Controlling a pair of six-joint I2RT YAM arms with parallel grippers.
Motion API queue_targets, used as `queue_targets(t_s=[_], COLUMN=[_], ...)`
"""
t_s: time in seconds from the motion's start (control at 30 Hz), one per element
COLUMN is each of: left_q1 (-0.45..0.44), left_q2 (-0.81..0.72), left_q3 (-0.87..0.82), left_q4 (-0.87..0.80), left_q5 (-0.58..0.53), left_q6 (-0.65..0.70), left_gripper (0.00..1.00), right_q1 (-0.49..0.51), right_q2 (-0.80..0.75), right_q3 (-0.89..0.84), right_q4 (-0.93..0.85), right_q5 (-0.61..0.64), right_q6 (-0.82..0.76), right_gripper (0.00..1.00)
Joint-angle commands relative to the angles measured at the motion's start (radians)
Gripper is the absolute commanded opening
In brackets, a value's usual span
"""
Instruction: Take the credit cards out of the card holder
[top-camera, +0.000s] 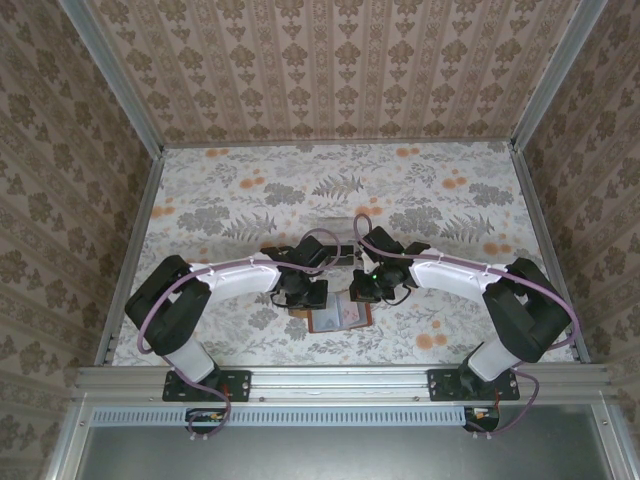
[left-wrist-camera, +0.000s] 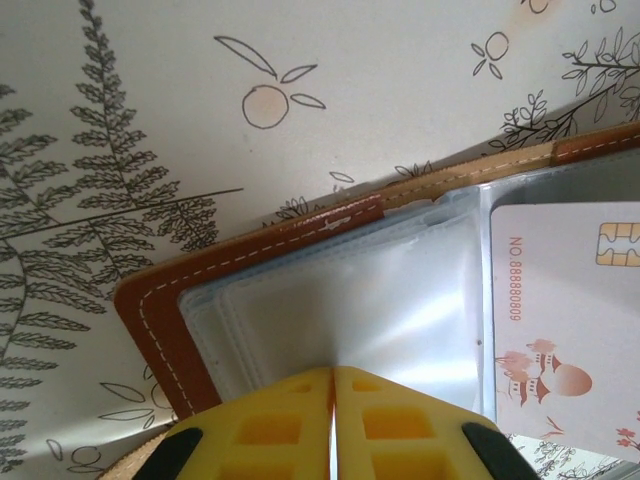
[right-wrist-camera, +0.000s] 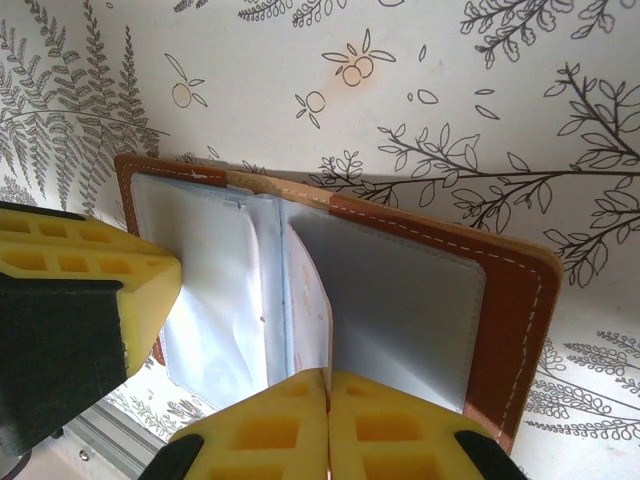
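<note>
The card holder (top-camera: 330, 320) lies open on the table near the front edge, brown leather rim (left-wrist-camera: 150, 310) around clear plastic sleeves. My left gripper (left-wrist-camera: 332, 372) is shut, its yellow tips over the creased clear sleeve of the left half. A white credit card (left-wrist-camera: 565, 320) with a gold chip and pink print sits in the sleeve to the right. My right gripper (right-wrist-camera: 328, 376) is shut on the lower edge of that card (right-wrist-camera: 305, 300), which stands on edge over the holder's (right-wrist-camera: 510, 300) fold. One of the left gripper's fingers (right-wrist-camera: 90, 290) hangs over the left half.
A small clear plastic box (top-camera: 338, 252) sits just behind the two grippers (top-camera: 310, 300) (top-camera: 355, 298). The metal rail of the table's front edge (top-camera: 330, 380) runs close below the holder. Patterned walls enclose the floral table (top-camera: 250, 190) on three sides.
</note>
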Motion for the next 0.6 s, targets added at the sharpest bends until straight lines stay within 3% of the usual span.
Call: queue_targets(t_s=[0.0, 0.37, 0.57], left_q1=[-0.001, 0.0, 0.004], left_q2=[0.022, -0.014, -0.052], left_q3=[0.009, 0.027, 0.023], left_q4=[-0.071, -0.069, -0.071], left_q5=[-0.041, -0.045, -0.055], left_q6=[0.025, 0.027, 0.024], left_gripper=[0.09, 0.11, 0.13], right_q1=[-0.008, -0.008, -0.008], right_q2=[-0.015, 0.001, -0.014], right_q3=[0.008, -0.074, -0.074], right_q4=[-0.034, 0.153, 0.141], right_q5=[0.036, -0.072, -0.091], right_q6=[-0.009, 0.106, 0.118], right_gripper=[0.08, 0.09, 0.21])
